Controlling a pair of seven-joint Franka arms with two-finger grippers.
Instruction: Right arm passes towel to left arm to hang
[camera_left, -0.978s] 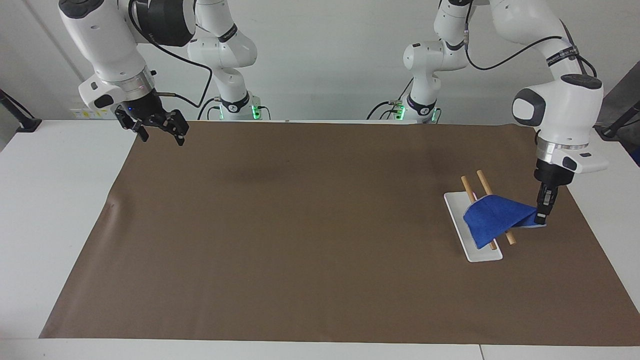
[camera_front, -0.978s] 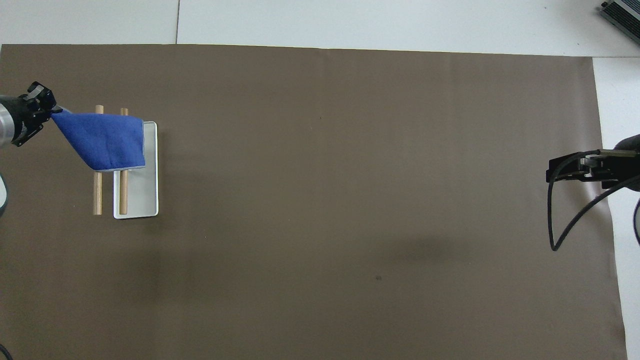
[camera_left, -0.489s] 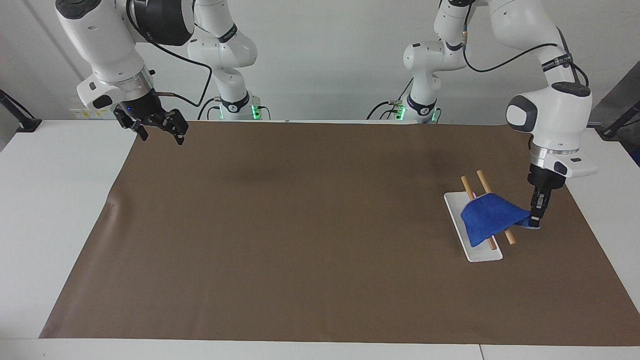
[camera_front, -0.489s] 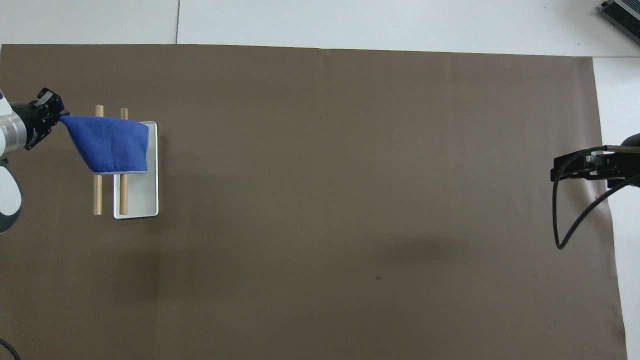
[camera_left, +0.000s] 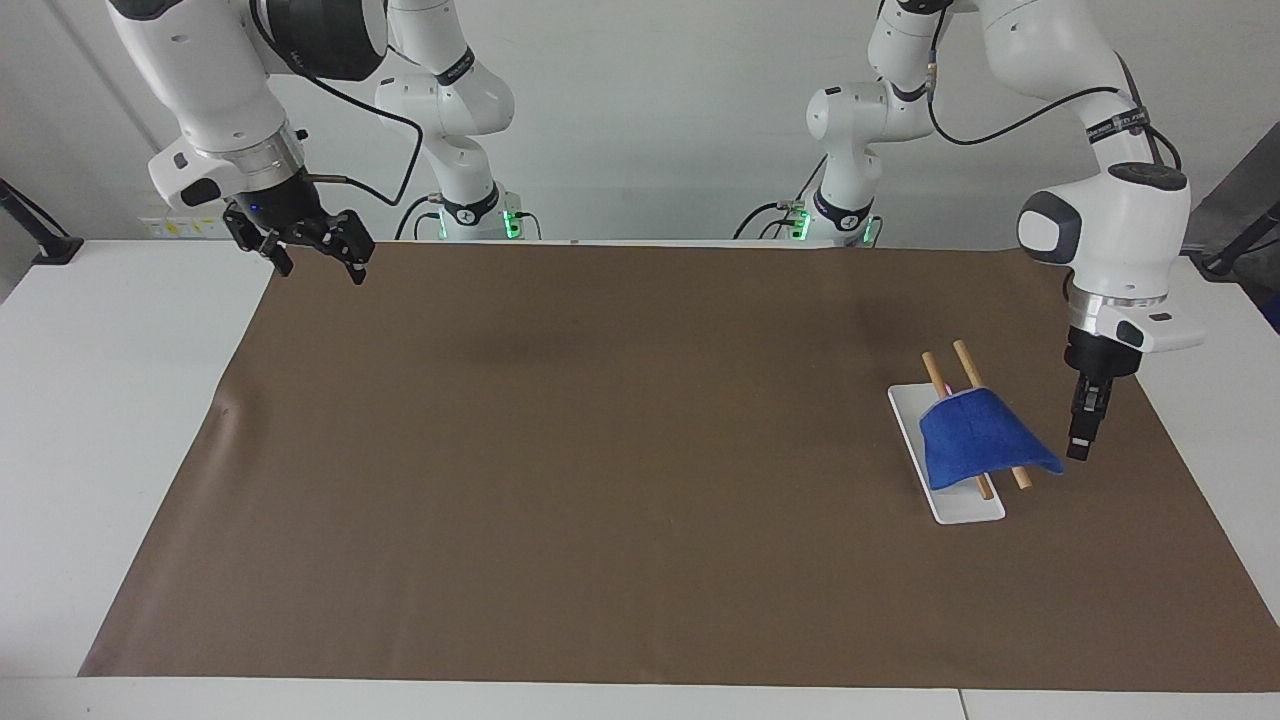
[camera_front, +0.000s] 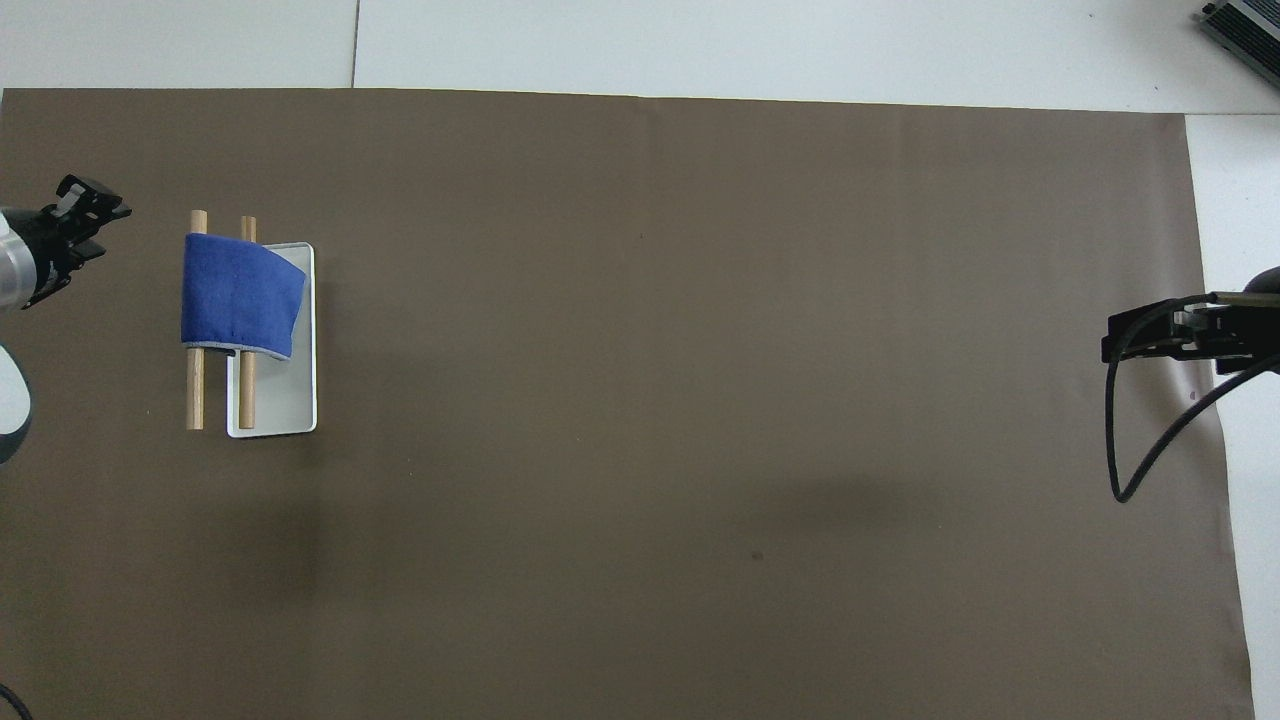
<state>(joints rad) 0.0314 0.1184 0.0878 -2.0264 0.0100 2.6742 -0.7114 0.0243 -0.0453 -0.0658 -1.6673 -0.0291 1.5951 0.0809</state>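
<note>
The towel (camera_left: 975, 440) (camera_front: 240, 295) hangs draped across the two wooden rods (camera_left: 962, 355) (camera_front: 195, 390) of a small rack with a white base (camera_left: 965, 510) (camera_front: 290, 400). The rack stands on the brown mat (camera_left: 600, 450) toward the left arm's end of the counter (camera_left: 100, 400). The cloth covers the part of the rods farther from the robots. One flap falls over the white base and the other slopes down on the side toward the left arm's end. The ends of the rods nearer to the robots are bare.

The left gripper (camera_left: 1078, 448) (camera_front: 95, 200) points down at a slant over the mat just beside the towel's lower corner, between the rack and the mat's edge at that end. Its jaws stand a little apart and hold nothing, with a gap of bare mat showing between them and the cloth.

The right arm waits. The right gripper (camera_left: 315, 245) (camera_front: 1170, 335) hangs over the mat's edge at the right arm's end of the counter, with its jaws spread wide and empty.
</note>
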